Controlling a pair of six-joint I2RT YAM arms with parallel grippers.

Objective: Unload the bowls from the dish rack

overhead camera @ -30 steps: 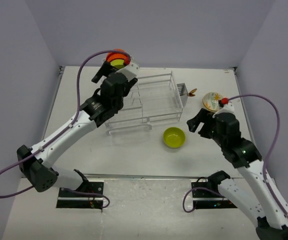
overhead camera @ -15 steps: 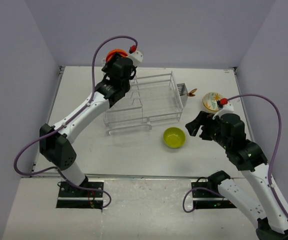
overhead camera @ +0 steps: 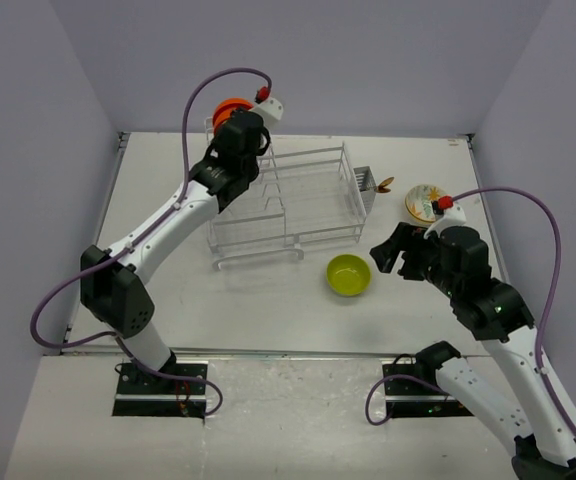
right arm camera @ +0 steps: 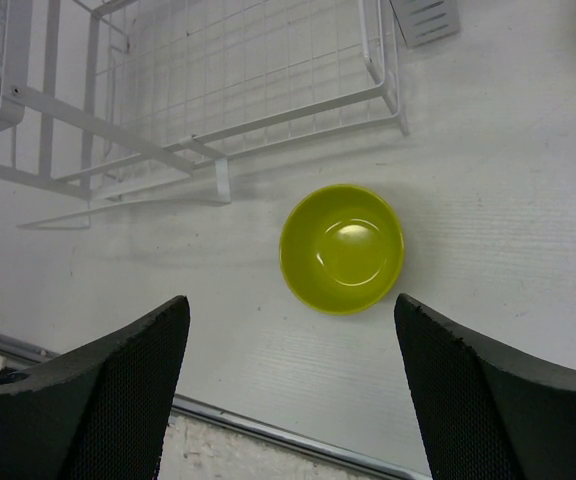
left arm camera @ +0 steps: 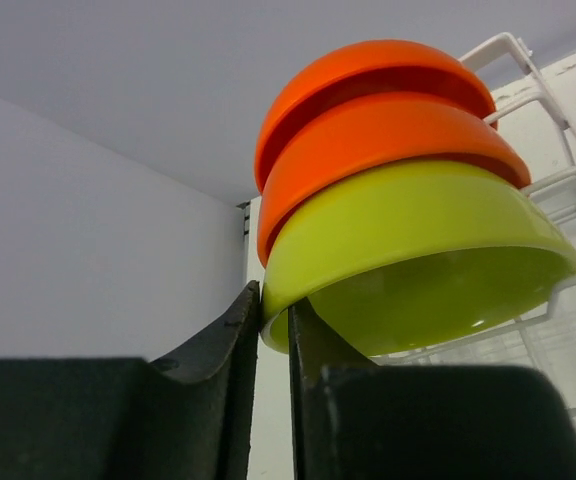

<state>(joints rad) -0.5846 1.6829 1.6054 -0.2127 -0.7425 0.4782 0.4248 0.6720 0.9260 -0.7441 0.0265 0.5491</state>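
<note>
**Left gripper pinches the racked lime-green bowl; right gripper spread wide, empty.**
The rim pinch, seen only in the left wrist view, likely suits peeling it off the orange-red bowls at the far-left end of the dish rack. Only the overhead shows the flowered bowl on the table, right of the loose lime-green bowl under the right gripper.
</note>
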